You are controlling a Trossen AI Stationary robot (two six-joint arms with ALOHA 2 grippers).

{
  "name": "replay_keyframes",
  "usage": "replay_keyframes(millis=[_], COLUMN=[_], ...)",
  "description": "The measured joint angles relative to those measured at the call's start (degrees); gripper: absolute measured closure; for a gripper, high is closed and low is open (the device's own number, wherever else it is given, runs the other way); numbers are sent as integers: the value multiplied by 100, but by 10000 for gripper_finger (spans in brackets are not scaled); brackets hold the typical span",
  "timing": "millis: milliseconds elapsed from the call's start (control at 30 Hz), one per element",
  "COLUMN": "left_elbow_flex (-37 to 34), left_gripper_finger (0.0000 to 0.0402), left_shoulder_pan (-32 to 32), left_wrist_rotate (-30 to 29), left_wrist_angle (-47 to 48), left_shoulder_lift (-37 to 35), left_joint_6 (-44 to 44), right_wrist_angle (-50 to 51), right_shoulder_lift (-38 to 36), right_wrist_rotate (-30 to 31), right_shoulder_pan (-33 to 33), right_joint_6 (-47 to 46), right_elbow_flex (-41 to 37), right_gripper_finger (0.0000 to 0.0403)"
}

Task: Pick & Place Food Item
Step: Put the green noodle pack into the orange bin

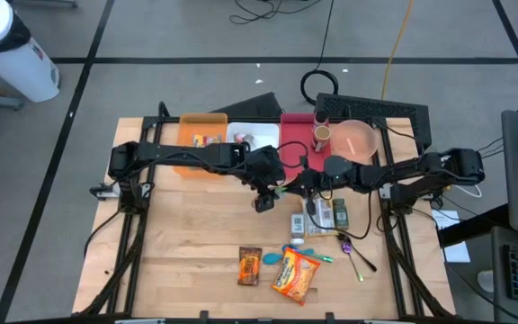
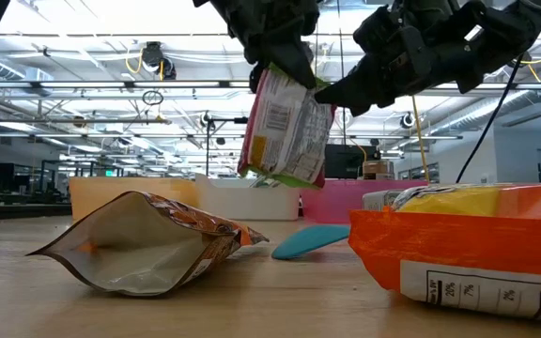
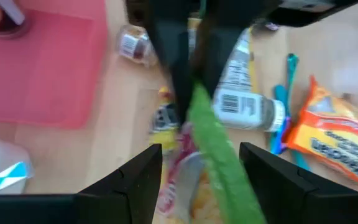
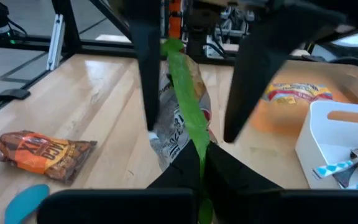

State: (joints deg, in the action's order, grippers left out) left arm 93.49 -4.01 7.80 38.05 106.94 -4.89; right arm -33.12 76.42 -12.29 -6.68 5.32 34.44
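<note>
The right gripper (image 2: 322, 94) is pinching the green-edged snack bag (image 2: 285, 127) while the left gripper (image 3: 197, 155) is straddling it open-jawed, risking a drop mid-handover

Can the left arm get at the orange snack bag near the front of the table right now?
Probably not yet: the left gripper straddles the green-edged packet that the right gripper pinches in mid-air. The orange snack bag itself lies uncovered.

Even, bright overhead light w/ soft shadows on the pale wooden desk (image 1: 187, 234) — ceiling strip lamps (image 2: 83, 14) glare in low view. Left wrist view motion-blurred; near orange crinkly snack bag (image 2: 468, 239) slightly soft.
</note>
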Motion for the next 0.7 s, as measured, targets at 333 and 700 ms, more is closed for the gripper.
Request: replay_keyframes(millis=[333, 700], left_elbow_flex=[0, -2], left_gripper_finger=[239, 395], left_shoulder_pan=[-5, -8], left_wrist_rotate=[-139, -231], left_wrist_angle=[205, -72], left_shoulder_lift=[-4, -4], left_joint_6=[292, 605], right_wrist_angle=[-173, -37], right_shoulder_lift=[0, 0], right_wrist_rotate=[-140, -146], right_shoulder_pan=[0, 0], right_joint_6=[-82, -118], right_elbow_flex=[0, 0], right_gripper_finger=[403, 403])
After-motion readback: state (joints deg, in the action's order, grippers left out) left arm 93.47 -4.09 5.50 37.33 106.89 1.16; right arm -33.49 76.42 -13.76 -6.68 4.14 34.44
